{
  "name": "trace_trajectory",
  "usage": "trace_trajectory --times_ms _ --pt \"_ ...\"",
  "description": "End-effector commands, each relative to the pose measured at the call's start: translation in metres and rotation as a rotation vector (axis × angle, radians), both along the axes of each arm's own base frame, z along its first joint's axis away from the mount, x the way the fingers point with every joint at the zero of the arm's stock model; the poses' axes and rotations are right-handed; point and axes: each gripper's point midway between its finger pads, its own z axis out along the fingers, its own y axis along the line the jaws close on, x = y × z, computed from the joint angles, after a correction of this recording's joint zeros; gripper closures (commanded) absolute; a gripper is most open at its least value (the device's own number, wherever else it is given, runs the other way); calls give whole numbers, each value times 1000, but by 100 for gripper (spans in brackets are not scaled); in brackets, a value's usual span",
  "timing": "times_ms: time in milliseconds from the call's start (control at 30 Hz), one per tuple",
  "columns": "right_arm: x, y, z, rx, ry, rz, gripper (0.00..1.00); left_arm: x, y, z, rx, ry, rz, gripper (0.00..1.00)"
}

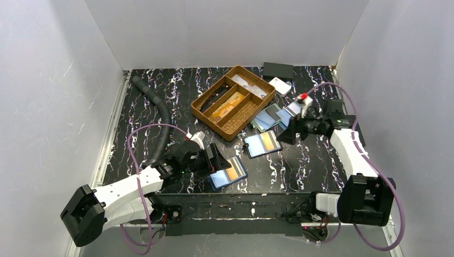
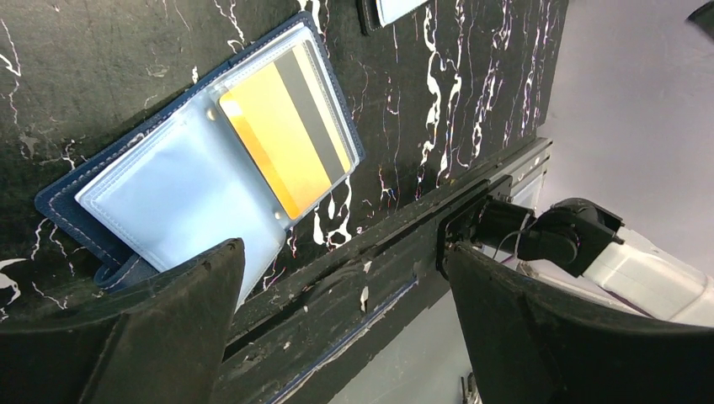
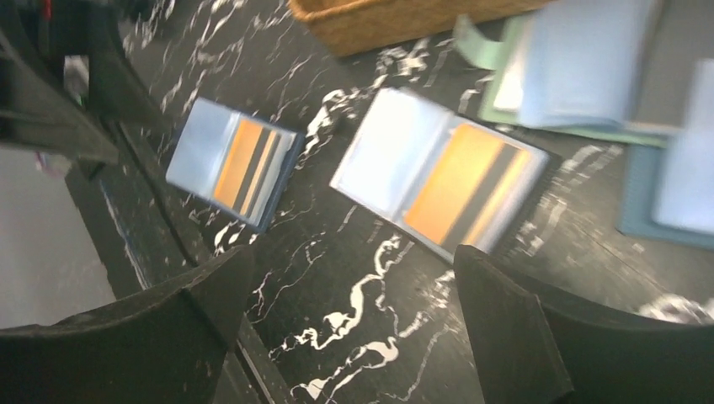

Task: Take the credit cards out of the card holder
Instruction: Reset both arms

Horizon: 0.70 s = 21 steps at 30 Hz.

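Note:
Two blue card holders lie open on the black marble table. The near holder (image 1: 222, 179) (image 2: 160, 198) (image 3: 195, 147) has a yellow-orange credit card (image 1: 234, 171) (image 2: 282, 139) (image 3: 244, 164) in its right sleeve. The second holder (image 1: 254, 146) (image 3: 387, 151) also shows a credit card (image 1: 267, 141) (image 3: 459, 181) in its sleeve. My left gripper (image 1: 218, 160) (image 2: 343, 252) is open and empty, just left of the near holder, at the table's front edge. My right gripper (image 1: 286, 134) (image 3: 354, 257) is open and empty, just right of the second holder.
A wicker basket (image 1: 195, 107) (image 3: 404, 25) with compartments stands mid-table. A pile of more holders (image 1: 274, 115) (image 3: 581, 76) lies to its right. A black box (image 1: 278, 69) and a white device (image 1: 280, 85) sit at the back. A black hose (image 1: 158, 107) runs down the left.

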Motion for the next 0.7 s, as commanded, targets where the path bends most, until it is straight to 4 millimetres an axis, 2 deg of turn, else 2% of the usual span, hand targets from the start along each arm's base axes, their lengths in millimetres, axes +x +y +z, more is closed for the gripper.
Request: trace_trajectory --times_ms 0,133,300,467,667 --pt "-19 37 -6 -146 -32 177 3 7 2 3 4 -45 25 12" --pt "-43 75 -14 -163 -39 341 4 8 9 2 1 -67 56 13" --pt "-69 110 -15 -28 -9 445 8 11 13 2 -2 -89 87 15" --pt "-83 122 -28 10 27 479 9 12 12 3 -3 -96 93 16" --pt "-85 122 -43 -5 30 491 10 8 7 0 0 -71 90 17"
